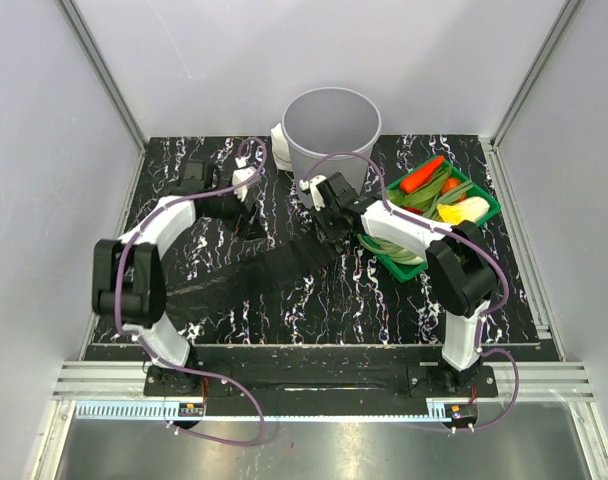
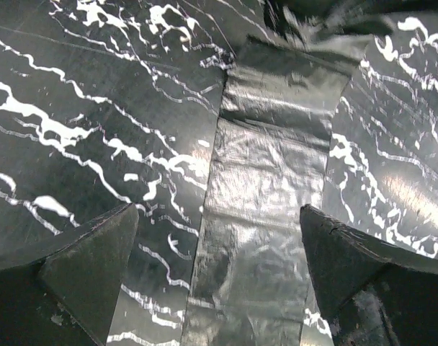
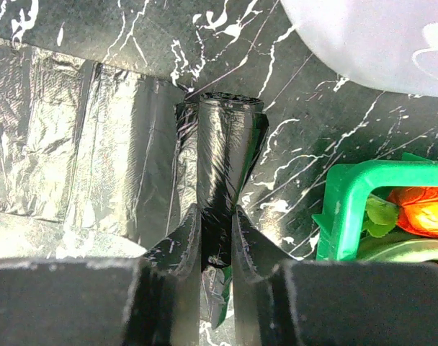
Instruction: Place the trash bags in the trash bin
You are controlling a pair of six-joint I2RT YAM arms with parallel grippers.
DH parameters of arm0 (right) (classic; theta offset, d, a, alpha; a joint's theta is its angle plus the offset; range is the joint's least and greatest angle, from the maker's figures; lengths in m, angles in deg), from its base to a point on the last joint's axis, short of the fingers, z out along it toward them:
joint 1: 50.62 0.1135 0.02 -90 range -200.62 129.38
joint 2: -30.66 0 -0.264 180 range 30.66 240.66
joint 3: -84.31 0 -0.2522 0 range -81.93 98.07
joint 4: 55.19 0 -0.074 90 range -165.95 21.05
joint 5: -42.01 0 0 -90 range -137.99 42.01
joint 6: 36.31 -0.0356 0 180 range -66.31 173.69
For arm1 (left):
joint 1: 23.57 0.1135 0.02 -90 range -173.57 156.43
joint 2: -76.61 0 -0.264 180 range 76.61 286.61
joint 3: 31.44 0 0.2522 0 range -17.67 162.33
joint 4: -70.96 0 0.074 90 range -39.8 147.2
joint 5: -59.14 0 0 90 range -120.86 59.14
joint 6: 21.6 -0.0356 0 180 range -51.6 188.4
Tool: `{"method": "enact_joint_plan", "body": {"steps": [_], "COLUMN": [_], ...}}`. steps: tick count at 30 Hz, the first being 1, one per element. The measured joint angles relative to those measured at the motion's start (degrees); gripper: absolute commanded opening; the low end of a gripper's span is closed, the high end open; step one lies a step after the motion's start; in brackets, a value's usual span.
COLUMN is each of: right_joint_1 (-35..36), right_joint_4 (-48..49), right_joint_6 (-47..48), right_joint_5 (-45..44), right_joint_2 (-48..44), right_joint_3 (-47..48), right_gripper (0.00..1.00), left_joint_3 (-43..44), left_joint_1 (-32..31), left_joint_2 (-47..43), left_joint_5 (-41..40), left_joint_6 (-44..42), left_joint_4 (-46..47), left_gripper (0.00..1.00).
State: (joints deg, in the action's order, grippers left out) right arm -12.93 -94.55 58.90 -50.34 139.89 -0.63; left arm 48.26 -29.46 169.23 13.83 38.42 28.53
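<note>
The trash bags (image 1: 264,270) are a long strip of glossy black film lying across the dark marbled table, ending in a rolled part (image 3: 222,144). My right gripper (image 3: 216,209) is shut on that rolled end, just in front of the light-grey trash bin (image 1: 331,130). In the top view the right gripper (image 1: 322,215) sits between the bin and the green basket. My left gripper (image 2: 219,213) hovers open over the flat strip (image 2: 269,180), its fingers (image 2: 104,252) wide apart on either side with nothing between them. The top view places the left gripper (image 1: 247,210) to the bin's front left.
A green basket (image 1: 484,215) of vegetables stands right of the bin, close to the right gripper; its rim (image 3: 345,209) shows in the right wrist view. A small white roll (image 1: 279,135) lies behind the bin's left side. Walls enclose the table on three sides.
</note>
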Motion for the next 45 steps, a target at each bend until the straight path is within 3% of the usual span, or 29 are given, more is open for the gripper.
{"method": "enact_joint_plan", "body": {"steps": [7, 16, 31, 33, 42, 45], "right_joint_1": [0.0, 0.0, -0.04, -0.04, -0.04, -0.07], "right_joint_4": [1.01, 2.27, 3.32, 3.32, 3.63, 4.13], "right_joint_6": [-0.15, -0.11, -0.13, -0.15, -0.11, 0.15], "right_joint_5": [1.14, 4.44, 8.04, 8.04, 7.23, 5.27], "right_joint_2": [-1.9, -8.17, -11.8, -11.96, -12.09, -12.09], "right_joint_3": [-2.36, -3.89, -4.83, -4.85, -6.1, -8.2], "right_gripper": [0.02, 0.02, 0.01, 0.01, 0.0, 0.0], "left_joint_3": [8.68, 8.5, 8.35, 8.52, 9.38, 9.68], "left_joint_1": [-3.28, -8.35, -11.23, -11.67, -12.26, -12.24], "left_joint_2": [11.5, 14.14, 18.47, 19.8, 22.01, 22.01], "left_joint_5": [1.38, 3.76, 8.76, 9.55, 14.34, 15.19], "left_joint_6": [7.65, 10.97, 9.9, 9.88, 9.86, 8.09], "left_joint_4": [0.72, 3.98, 8.5, 8.2, 6.6, 4.61], "left_gripper": [0.98, 0.99, 0.96, 0.89, 0.0, 0.0]}}
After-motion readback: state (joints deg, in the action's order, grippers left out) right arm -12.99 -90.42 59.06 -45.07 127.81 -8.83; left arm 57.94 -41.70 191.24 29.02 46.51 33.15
